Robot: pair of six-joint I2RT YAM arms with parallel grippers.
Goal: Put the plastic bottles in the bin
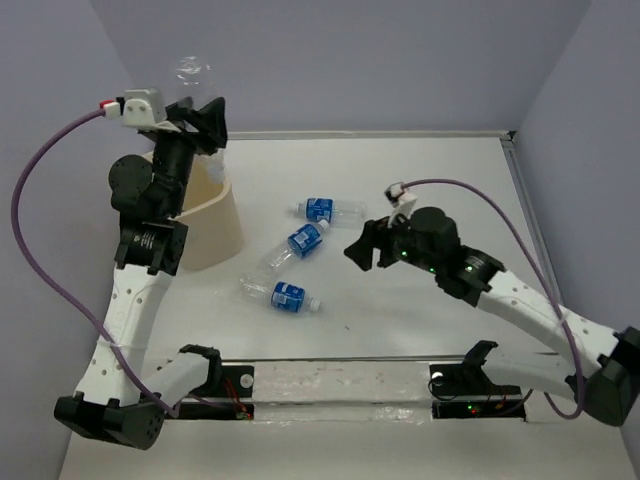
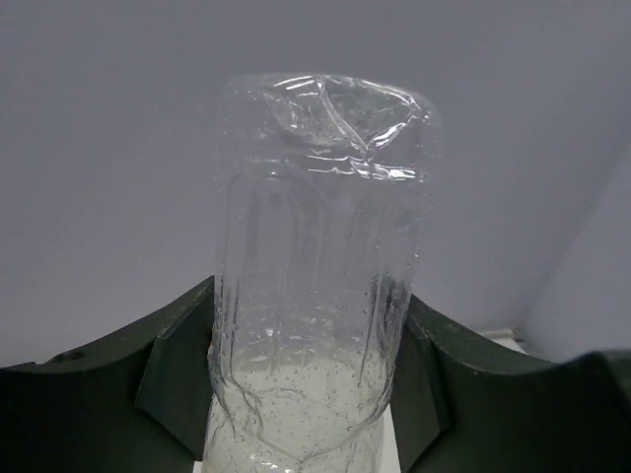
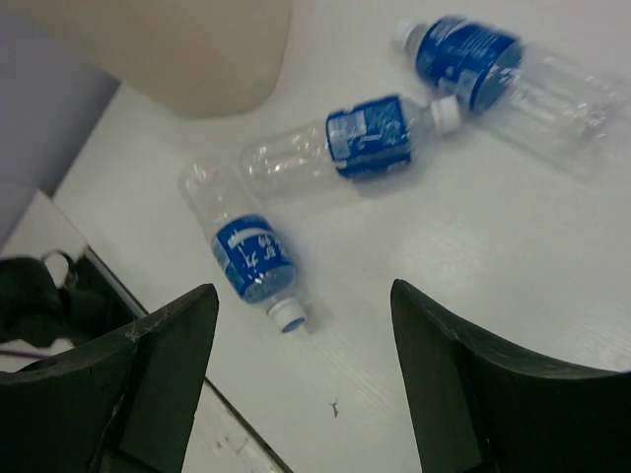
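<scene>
My left gripper (image 1: pixel 203 117) is shut on a clear plastic bottle (image 1: pixel 189 72), held base up above the cream bin (image 1: pixel 212 228) at the table's left. In the left wrist view the bottle (image 2: pixel 315 286) stands between both fingers, wet inside. Three more bottles with blue labels lie on the white table: one far (image 1: pixel 332 209), one in the middle (image 1: pixel 298 245), one near (image 1: pixel 281 294). My right gripper (image 1: pixel 363 250) is open and empty, hovering just right of them. The right wrist view shows the same three bottles: far (image 3: pixel 493 64), middle (image 3: pixel 345 148), near (image 3: pixel 246 251), and the bin's wall (image 3: pixel 168 49).
Grey walls close the table at the back and sides. A dark rail with the arm mounts (image 1: pixel 340 385) runs along the near edge. The right arm's purple cable (image 1: pixel 500 215) arcs over the right half of the table.
</scene>
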